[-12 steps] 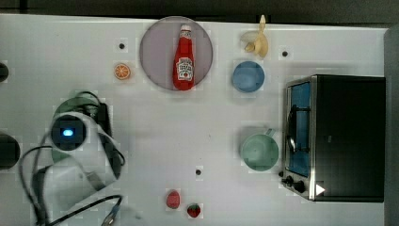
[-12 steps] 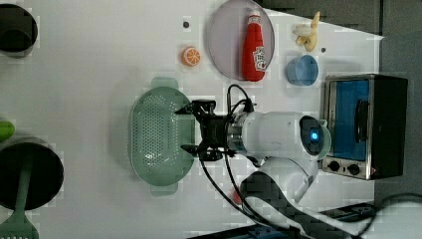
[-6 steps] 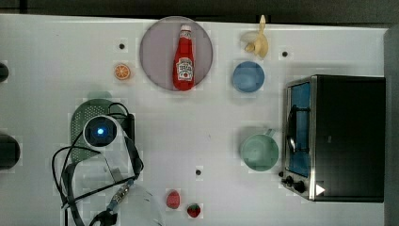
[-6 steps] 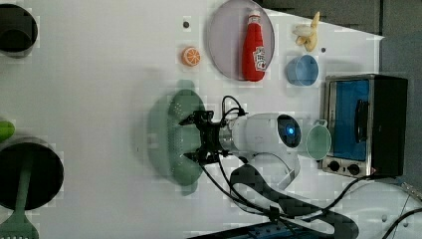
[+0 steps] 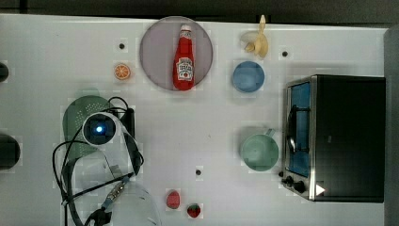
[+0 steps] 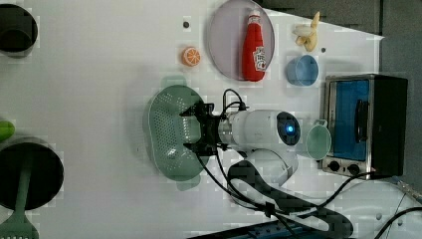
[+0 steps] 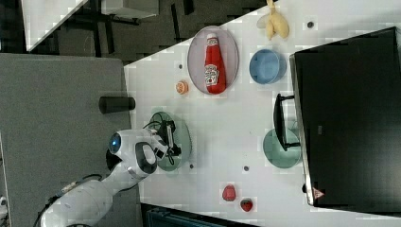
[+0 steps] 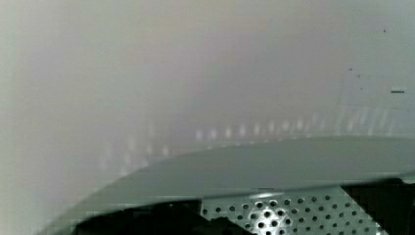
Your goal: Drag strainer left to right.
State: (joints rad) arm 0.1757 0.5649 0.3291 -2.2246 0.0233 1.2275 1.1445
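Note:
The strainer (image 5: 74,117) is a pale mint-green perforated basin on the white table, at the top view's left, partly under the arm. In the left view the strainer (image 6: 169,130) lies with its long side up and down. My gripper (image 6: 195,128) reaches into its right side from the left view's right. The black fingers (image 6: 192,111) stand wide apart just inside the right wall, open, with nothing clamped between them. The right view shows the gripper (image 7: 170,139) over the strainer (image 7: 185,142). The wrist view looks along the strainer's rim (image 8: 274,161) and its holes.
Toward the top view's right stand a mint mug (image 5: 259,151) and a toaster oven (image 5: 339,136). A blue bowl (image 5: 248,76), a banana (image 5: 258,42), a plate (image 5: 155,52) with a ketchup bottle (image 5: 183,61) and an orange slice (image 5: 122,71) lie farther back. Red fruit (image 5: 173,199) sits near the front edge.
The arm has moved toward the top view's right, and the strainer has shifted a little rightward with it. Over the last half second the tipped-up strainer has dropped back flat.

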